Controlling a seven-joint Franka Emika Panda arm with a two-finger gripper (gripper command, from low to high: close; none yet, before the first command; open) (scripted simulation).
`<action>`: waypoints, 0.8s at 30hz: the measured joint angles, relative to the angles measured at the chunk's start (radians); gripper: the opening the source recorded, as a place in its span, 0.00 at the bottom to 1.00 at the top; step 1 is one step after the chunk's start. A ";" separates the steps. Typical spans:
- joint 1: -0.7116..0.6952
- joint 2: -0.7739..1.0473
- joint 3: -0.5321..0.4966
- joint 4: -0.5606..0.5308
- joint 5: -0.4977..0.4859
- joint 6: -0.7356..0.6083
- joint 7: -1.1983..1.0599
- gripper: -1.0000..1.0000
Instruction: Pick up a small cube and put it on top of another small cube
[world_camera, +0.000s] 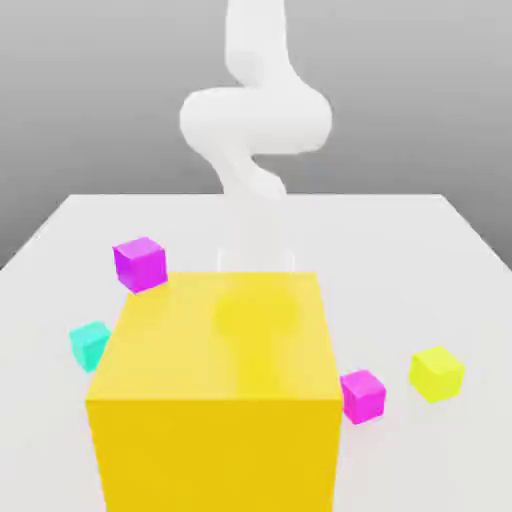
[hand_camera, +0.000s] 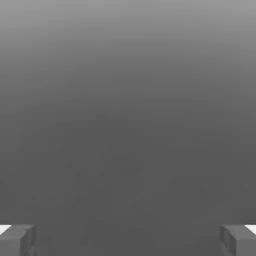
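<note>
Nearest the camera, a huge yellow cube (world_camera: 215, 450) stands at the front of the table (world_camera: 390, 250), just off center toward the exterior view's left. From left to right, the exterior view shows the following layout.

The cyan cube (world_camera: 90, 345), the small cube of the task, rests on the table beside the left side of the huge cube. A magenta cube (world_camera: 140, 265) appears farther back, near the huge cube's rear left corner; in this view their outlines meet, and contact cannot be determined. The white robot arm (world_camera: 256, 120) rises behind the huge cube. A second magenta cube (world_camera: 363, 396) sits next to the huge cube's right side. The small yellow cube (world_camera: 437, 374) rests farthest right, separated from the second magenta cube by a strip of bare table.

The hand view shows the gripper (hand_camera: 128, 240) with its jaws spread wide, holding nothing, against a plain gray background.

Table edges: the rear edge runs straight across behind the cubes; the side edges slant outward toward the camera. Open room: bare surface extends from behind the small yellow cube to the rear edge.
</note>
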 joint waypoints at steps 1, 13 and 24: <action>-0.032 0.024 0.005 -0.020 -0.003 0.018 0.050 0.50; -0.372 0.293 0.034 -0.237 -0.034 0.220 0.610 0.50; -0.639 0.536 0.003 -0.434 -0.054 0.402 1.111 0.50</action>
